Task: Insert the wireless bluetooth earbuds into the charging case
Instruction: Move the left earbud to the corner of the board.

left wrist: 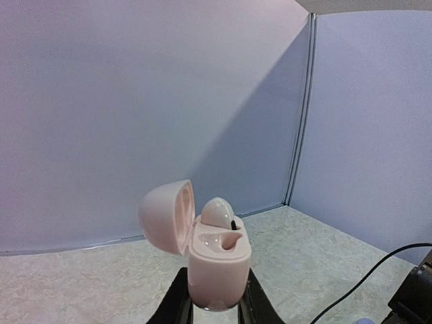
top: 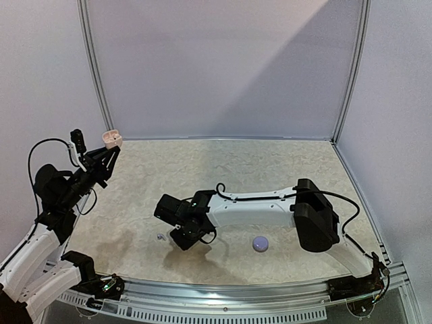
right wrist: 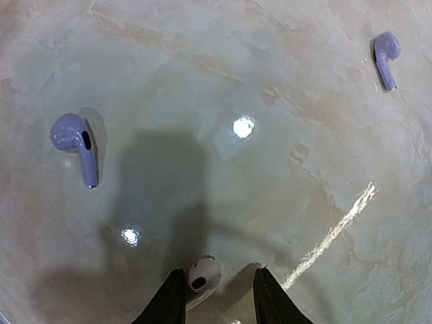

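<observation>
The right jaws stand part open low over the counter [right wrist: 283,135], one earbud [right wrist: 202,275] between them, seemingly touching one finger; that arm reaches left, wrist bent down. A second earbud [right wrist: 75,138] and third earbud [right wrist: 385,57] lie beyond. Farthest, the raised left jaws clamp the open case [left wrist: 216,263], a fourth earbud [left wrist: 217,211] inside.

pale pink charging case [left wrist: 214,270], lavender earbuds [right wrist: 75,138], beige marbled table [right wrist: 270,81]

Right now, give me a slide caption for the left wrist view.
Left jaws clamp the open case, lid back, one earbud seated beside an empty socket.
</observation>
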`<state>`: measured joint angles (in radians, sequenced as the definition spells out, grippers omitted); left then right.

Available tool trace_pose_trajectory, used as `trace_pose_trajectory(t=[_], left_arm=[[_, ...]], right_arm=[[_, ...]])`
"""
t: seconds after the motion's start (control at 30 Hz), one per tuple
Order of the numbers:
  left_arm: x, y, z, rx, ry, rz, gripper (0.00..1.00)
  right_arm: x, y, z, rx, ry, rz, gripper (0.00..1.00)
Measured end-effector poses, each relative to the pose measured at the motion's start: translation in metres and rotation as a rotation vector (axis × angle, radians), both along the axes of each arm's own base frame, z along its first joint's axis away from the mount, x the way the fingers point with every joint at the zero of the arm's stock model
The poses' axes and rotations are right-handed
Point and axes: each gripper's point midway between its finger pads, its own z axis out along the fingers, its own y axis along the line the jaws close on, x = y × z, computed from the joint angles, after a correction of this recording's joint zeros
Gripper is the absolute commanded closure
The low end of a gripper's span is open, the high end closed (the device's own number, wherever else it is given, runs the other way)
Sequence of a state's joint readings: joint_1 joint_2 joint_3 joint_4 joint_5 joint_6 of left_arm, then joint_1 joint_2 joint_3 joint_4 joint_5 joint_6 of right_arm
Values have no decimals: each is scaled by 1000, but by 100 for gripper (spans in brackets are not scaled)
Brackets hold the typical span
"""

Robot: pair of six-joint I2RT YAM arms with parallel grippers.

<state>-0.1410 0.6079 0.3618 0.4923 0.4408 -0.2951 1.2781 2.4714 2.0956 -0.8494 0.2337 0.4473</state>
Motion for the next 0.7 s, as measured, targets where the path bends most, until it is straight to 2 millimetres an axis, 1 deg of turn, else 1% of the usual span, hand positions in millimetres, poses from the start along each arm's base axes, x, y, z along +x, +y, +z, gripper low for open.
trace_pose_trajectory(t=[0.1, 0.23, 0.33, 0.4, 0.5, 0.57, 0.7], left_arm=[[0, 0, 0, 1, 0, 1, 100], [0, 0, 0, 3, -1, 1, 100], [0, 0, 0, 3, -2, 1, 100], [0, 0, 0, 3, -1, 1, 100], [0, 0, -1, 6, 3, 1, 100], [0, 0, -2, 7, 5, 2, 100], [-2, 0, -1, 9, 2, 2, 100]], right_arm=[[0, -8, 0, -21, -9, -5, 63], [-2, -16, 1, -39, -6, 0, 55], [-10, -16, 2, -20, 30, 39, 51], [-17, -15, 1, 8, 66, 74, 50], [-21, -13, 4, 58, 115, 102, 50], [-20, -10, 9, 95, 141, 106, 49], [-3, -7, 18, 146, 149, 106, 49]])
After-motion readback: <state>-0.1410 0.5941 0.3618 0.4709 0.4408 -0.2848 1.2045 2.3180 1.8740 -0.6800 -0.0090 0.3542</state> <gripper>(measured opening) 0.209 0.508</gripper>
